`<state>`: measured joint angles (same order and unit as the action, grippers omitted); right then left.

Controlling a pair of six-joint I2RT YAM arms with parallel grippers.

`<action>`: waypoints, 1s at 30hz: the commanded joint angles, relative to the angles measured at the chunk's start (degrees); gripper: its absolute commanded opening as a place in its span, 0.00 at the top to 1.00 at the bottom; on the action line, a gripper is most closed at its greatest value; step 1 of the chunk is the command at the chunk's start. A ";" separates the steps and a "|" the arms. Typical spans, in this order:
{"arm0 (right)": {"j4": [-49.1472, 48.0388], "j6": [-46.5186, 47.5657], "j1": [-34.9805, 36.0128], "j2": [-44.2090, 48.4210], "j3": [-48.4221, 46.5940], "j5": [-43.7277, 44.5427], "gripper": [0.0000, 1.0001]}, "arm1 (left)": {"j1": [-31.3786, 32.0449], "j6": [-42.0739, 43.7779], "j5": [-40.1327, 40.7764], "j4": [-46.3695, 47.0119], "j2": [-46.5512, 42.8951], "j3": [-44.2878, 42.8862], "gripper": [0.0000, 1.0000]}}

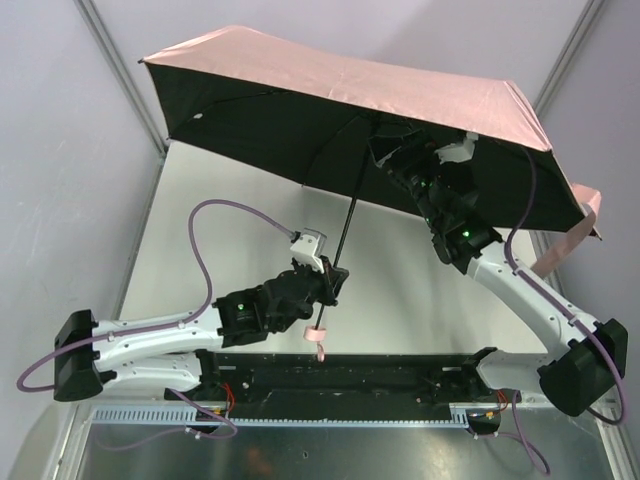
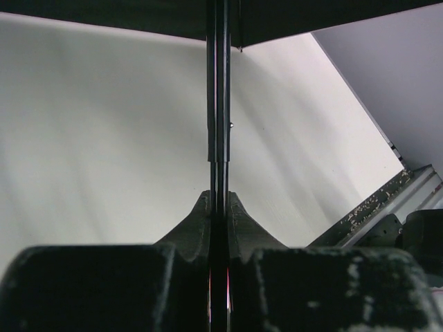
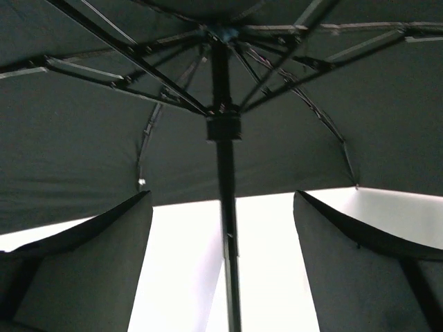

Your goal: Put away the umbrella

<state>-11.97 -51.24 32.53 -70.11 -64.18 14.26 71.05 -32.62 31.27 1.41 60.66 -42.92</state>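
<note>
The umbrella [image 1: 380, 85] is open, pale pink on top and black underneath, and held above the table. Its thin black shaft [image 1: 347, 225] slants down to my left gripper [image 1: 333, 280], which is shut on the shaft's lower end. The pink handle and strap [image 1: 320, 335] hang just below it. In the left wrist view the shaft [image 2: 220, 104] runs straight up from between the closed left gripper [image 2: 220, 207]. My right gripper [image 1: 385, 150] is under the canopy. In its wrist view the right gripper [image 3: 225, 235] is open, its fingers [image 3: 90, 270] wide apart either side of the shaft [image 3: 225, 207], below the runner [image 3: 223, 128].
The white table [image 1: 250, 230] lies below. A pink fabric strap [image 1: 570, 240] hangs from the canopy's right edge over my right arm. A black rail [image 1: 350, 375] runs along the near edge. Metal frame posts [image 1: 120, 70] stand at the back corners.
</note>
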 commanded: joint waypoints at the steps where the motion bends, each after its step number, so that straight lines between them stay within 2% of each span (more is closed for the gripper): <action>1: -2.67 -0.37 0.26 -3.23 -6.28 2.80 0.17 | 0.91 -1.55 0.77 3.03 0.56 -2.99 1.00; 10: 1.52 -0.35 0.88 -12.35 -16.55 9.96 0.39 | 2.03 -1.96 1.93 2.73 -0.43 -2.42 1.00; 13: 3.32 0.65 0.72 -14.93 -19.60 10.39 0.56 | 2.18 -1.89 2.03 2.68 -1.02 -2.02 1.00; 15: 4.80 1.07 0.63 -15.95 -20.84 11.19 0.63 | 2.32 -1.76 2.04 2.64 -1.24 -1.80 1.00; 20: 7.28 3.85 0.46 -16.66 -22.78 14.22 0.68 | 2.39 -1.49 2.53 2.56 -1.95 -1.11 1.00; 21: 7.38 4.48 0.09 -16.70 -22.98 14.04 0.81 | 2.37 -1.44 2.81 2.55 -2.22 -0.85 1.00; 22: 7.35 5.36 -0.58 -16.76 -23.17 12.90 0.91 | 2.40 -1.46 3.13 2.55 -2.44 -0.54 1.00; 24: 8.39 6.46 -2.97 -17.55 -24.67 5.34 0.98 | 2.42 -1.23 4.16 2.39 -3.00 -0.01 1.00; 27: 8.86 6.45 -3.79 -16.46 -24.49 -7.89 1.00 | 2.37 -0.21 6.47 2.15 -3.49 -0.07 1.00; 30: 8.34 5.72 -0.31 -12.82 -19.88 -13.66 1.00 | 1.83 2.71 9.38 2.11 -3.43 -1.92 1.00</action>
<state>-2.59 -46.78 30.46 -87.07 -85.95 10.90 72.53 -33.74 35.20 3.55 58.72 -42.96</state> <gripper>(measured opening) 0.316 0.093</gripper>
